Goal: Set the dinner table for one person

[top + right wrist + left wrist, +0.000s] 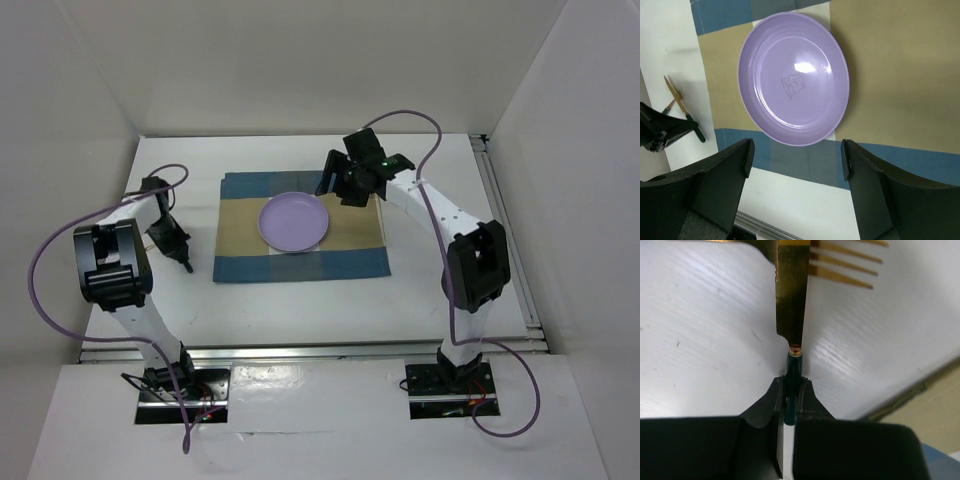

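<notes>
The left gripper (794, 385) pinches the gold knife (791, 295) by its green handle, blade pointing straight out from the jaws, placemat (300, 265) to the right; right gripper (796, 155) spread above the purple plate (792, 77)

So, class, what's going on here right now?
The left pincer is closed on the dark green handle of a gold knife on the white table, with a gold fork beside it. The right pincer hangs open over the striped placemat, near the empty purple plate.
</notes>
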